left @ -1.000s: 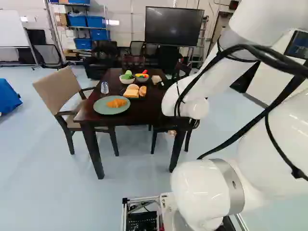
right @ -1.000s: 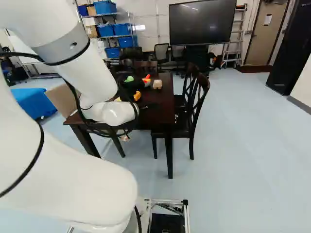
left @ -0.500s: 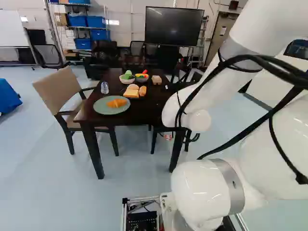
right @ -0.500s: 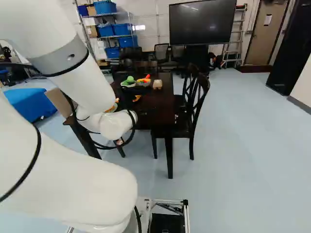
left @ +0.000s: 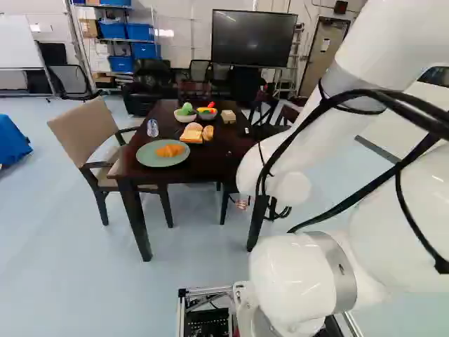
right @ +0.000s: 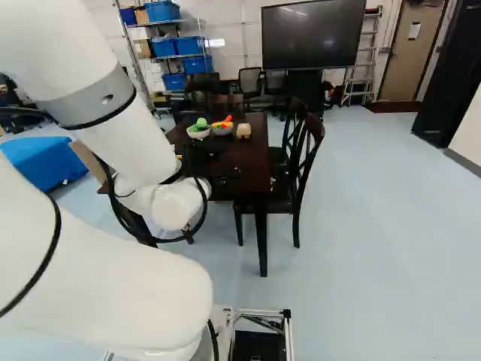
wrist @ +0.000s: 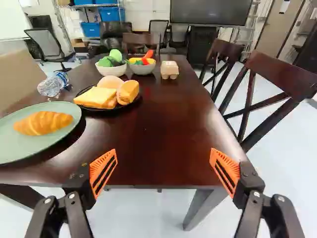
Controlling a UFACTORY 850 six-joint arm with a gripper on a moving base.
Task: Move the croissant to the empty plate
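Croissant (wrist: 43,123) lies golden-orange (faintly ridged, too) on a green plate (wrist: 29,149)

Layout of the table (wrist: 163,134) ahead of me. Near left corner: the first plate (wrist: 15,148), with the croissant (wrist: 43,123) on it. Behind it: a bottle (wrist: 53,84). To the bottle's right: a second plate (wrist: 94,108), holding bread (wrist: 98,96). Farther back: two bowls (wrist: 111,71) side by side, a carton (wrist: 170,69) to their right. Chairs: one (left: 83,130) left of the table, two (right: 310,149) on its right, one (wrist: 141,39) behind its far end.
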